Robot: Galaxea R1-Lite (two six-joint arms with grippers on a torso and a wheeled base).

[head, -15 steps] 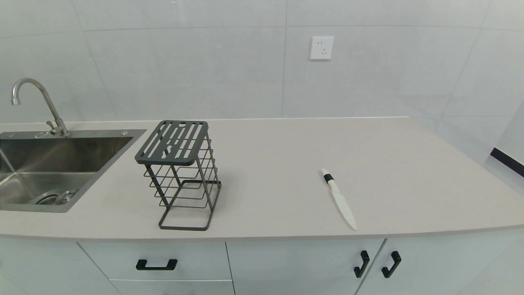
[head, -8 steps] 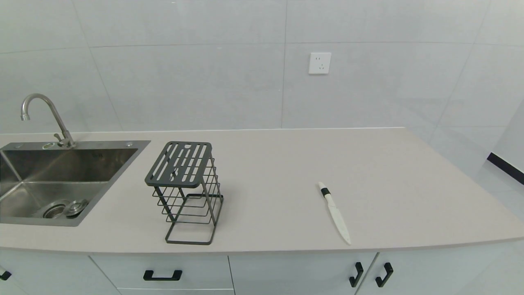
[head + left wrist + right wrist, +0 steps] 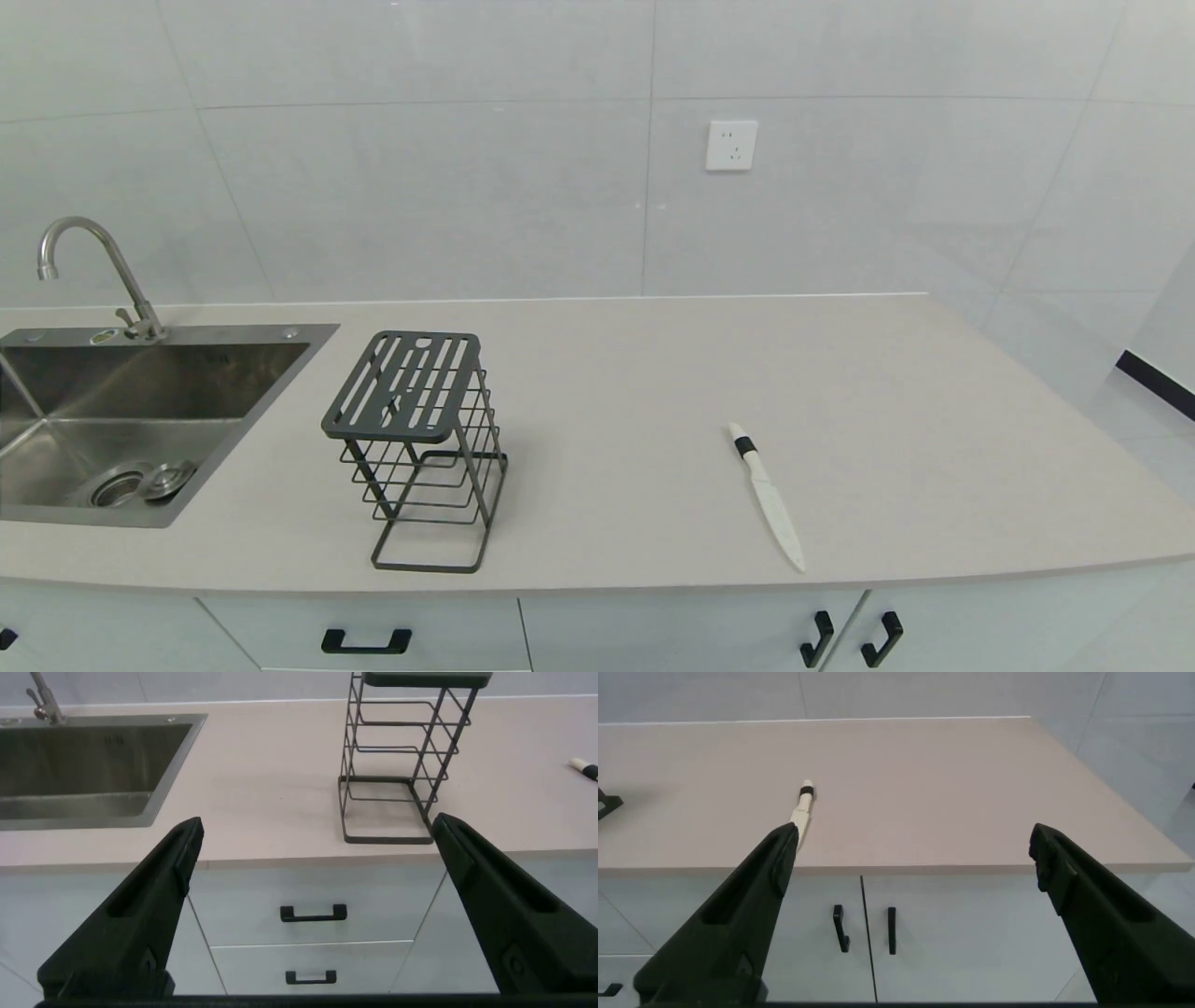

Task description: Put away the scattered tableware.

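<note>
A white knife (image 3: 767, 493) with a black band on its handle lies flat on the beige countertop (image 3: 653, 392), near the front edge at the right. A black wire rack (image 3: 415, 448) with a slotted top stands upright left of centre. My left gripper (image 3: 318, 826) is open, held in front of the cabinet fronts facing the rack (image 3: 402, 765); the knife's handle end (image 3: 584, 765) shows beyond it. My right gripper (image 3: 913, 835) is open too, out in front of the counter edge, with the knife (image 3: 799, 812) on the countertop beyond one finger. Neither gripper holds anything.
A steel sink (image 3: 140, 411) with a curved faucet (image 3: 89, 271) is set into the counter at the left. Drawers and doors with black handles (image 3: 366, 640) run below the counter's front edge. A tiled wall with a socket (image 3: 731, 145) closes off the back.
The head camera has shifted, so the whole scene sits lower in the picture. Knife and rack keep their places on the countertop.
</note>
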